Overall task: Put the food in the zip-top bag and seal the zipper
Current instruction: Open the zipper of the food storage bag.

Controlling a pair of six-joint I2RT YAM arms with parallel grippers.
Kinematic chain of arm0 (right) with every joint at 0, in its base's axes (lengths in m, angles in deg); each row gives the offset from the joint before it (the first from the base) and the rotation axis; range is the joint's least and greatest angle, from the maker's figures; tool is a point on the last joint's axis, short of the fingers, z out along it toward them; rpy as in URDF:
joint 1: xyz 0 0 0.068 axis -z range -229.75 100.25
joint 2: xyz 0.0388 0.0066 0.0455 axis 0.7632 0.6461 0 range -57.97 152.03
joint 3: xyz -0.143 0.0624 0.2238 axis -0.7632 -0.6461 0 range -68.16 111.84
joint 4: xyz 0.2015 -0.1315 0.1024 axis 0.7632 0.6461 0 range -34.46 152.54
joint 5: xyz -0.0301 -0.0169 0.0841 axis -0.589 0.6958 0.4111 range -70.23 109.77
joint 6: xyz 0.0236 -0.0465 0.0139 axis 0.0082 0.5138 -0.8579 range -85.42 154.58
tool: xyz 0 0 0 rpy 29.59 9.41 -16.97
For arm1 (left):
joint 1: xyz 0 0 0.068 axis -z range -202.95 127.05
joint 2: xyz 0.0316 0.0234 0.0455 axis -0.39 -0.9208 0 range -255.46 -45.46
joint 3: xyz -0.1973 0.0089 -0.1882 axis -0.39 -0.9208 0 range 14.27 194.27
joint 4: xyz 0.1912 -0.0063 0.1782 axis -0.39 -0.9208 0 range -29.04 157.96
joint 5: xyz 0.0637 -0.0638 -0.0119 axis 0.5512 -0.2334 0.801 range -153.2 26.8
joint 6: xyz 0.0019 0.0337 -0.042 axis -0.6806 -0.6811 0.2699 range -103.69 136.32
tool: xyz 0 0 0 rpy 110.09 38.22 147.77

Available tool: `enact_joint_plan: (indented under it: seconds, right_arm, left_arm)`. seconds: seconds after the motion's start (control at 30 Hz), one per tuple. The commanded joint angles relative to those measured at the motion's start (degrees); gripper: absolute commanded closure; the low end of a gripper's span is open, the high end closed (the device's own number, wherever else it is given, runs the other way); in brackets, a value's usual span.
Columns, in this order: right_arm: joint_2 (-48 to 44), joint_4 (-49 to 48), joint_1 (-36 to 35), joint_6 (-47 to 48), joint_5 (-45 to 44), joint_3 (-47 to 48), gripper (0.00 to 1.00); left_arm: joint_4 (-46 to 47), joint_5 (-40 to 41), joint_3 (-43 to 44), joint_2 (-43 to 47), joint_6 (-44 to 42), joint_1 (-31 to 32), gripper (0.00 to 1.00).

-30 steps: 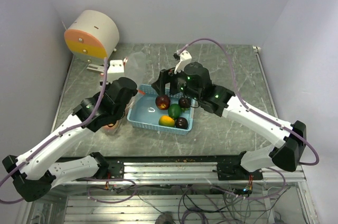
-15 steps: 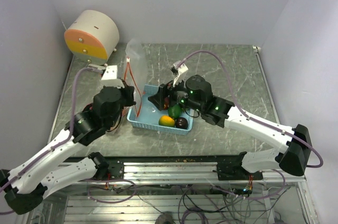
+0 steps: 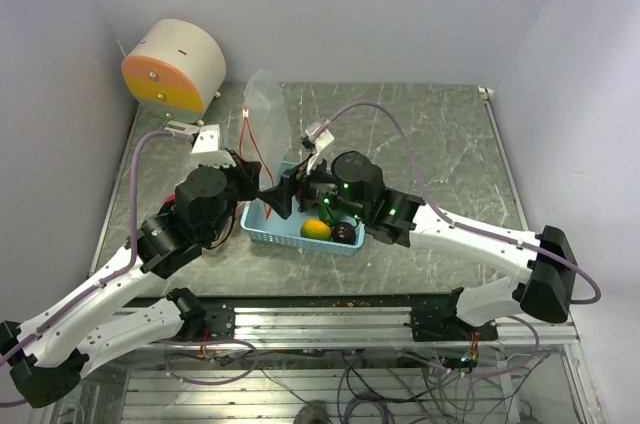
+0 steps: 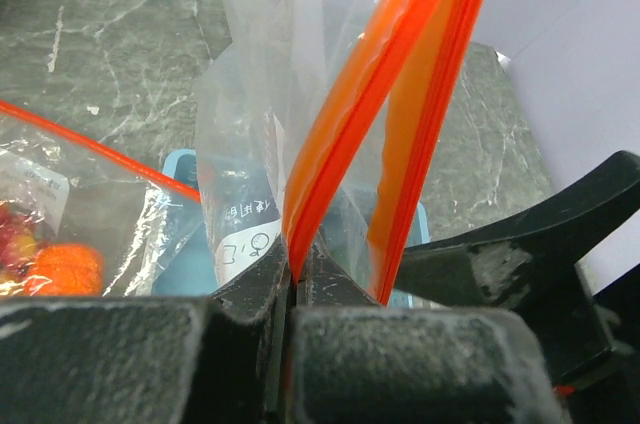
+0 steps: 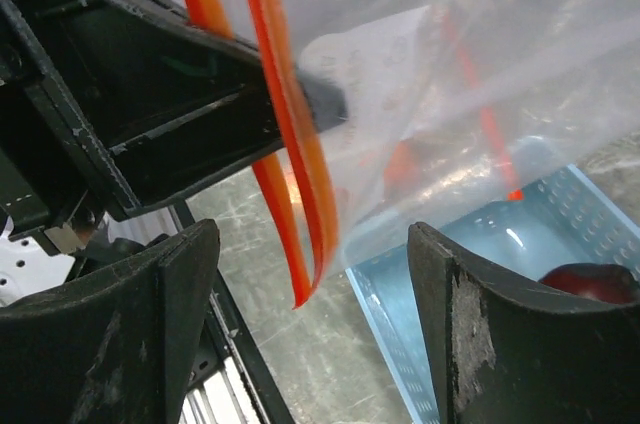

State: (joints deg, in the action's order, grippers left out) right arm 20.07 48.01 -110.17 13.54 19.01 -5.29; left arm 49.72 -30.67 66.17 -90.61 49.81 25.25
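Observation:
My left gripper (image 3: 258, 187) is shut on the orange zipper strip (image 4: 350, 134) of a clear zip-top bag (image 3: 264, 107) and holds it up over the left end of the light blue basket (image 3: 268, 228). In the left wrist view the jaws (image 4: 297, 270) pinch one lip of the zipper. My right gripper (image 3: 283, 196) is open; in its wrist view the bag's zipper edge (image 5: 305, 184) hangs between its spread fingers (image 5: 315, 244). In the basket lie a yellow-orange piece (image 3: 316, 229), a dark purple piece (image 3: 345, 234), a part-hidden green piece (image 3: 327, 210) and a red apple (image 5: 592, 280).
A white and orange drum (image 3: 174, 66) stands at the back left. A second clear bag with orange and red bits (image 4: 50, 249) lies on the marble table (image 3: 440, 154) left of the basket. Walls close in on three sides.
My left gripper has carried the bag over the basket's left end. My right gripper has moved left from above the food to the bag's zipper edge.

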Motion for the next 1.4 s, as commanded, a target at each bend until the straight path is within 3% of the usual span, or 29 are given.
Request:
enact_joint_plan:
  seconds: [0.0, 0.1, 0.27, 0.4, 0.77, 0.87, 1.03, 1.13, 1.27, 1.37]
  right_arm:
    - [2.26, -1.02, -1.83, 1.81, -5.61, 3.51, 0.28]
    - [3.00, -1.12, -1.90, 1.54, -10.23, 3.76, 0.37]
    - [3.54, -0.91, -1.92, 0.74, -18.03, 3.96, 0.69]
    - [3.81, -1.44, -2.06, 1.00, -20.97, 3.83, 0.74]
    - [11.29, -4.21, -3.88, 1.92, -16.84, 10.25, 0.62]
    - [12.08, -0.75, -4.70, 2.52, -25.79, 11.97, 0.64]
    - [11.34, 7.38, -4.51, -1.10, -46.66, 11.46, 0.68]
    - [11.32, 15.00, -3.20, -7.05, -53.88, 11.35, 0.68]
    - [9.85, 20.89, 1.48, -13.65, -49.84, 9.04, 0.68]
    - [8.73, 12.67, 2.76, -5.75, -35.49, 5.81, 0.66]
  left_arm:
    - [3.07, -2.19, 0.39, 0.49, 0.69, 0.05, 0.93]
    - [2.69, -3.03, 0.61, 0.80, 0.78, 0.05, 0.93]
    - [-1.32, -3.64, 1.83, 0.67, 0.55, 0.01, 0.93]
    - [-4.25, -3.09, 1.59, 2.37, 0.56, 0.05, 0.93]
    - [-6.43, -6.67, 3.61, 2.62, -0.19, 0.05, 0.93]
    - [-11.78, -6.65, 7.36, 1.63, -2.04, 0.00, 0.93]
    - [-30.99, -0.95, 20.35, 0.93, -3.34, 0.05, 0.93]
    - [-40.61, 3.44, 26.65, 1.01, -2.79, 0.05, 0.93]
    - [-48.12, 7.98, 29.28, 2.48, -1.57, 0.04, 0.93]
    - [-48.48, 7.43, 27.99, 3.10, -1.49, 0.03, 0.93]
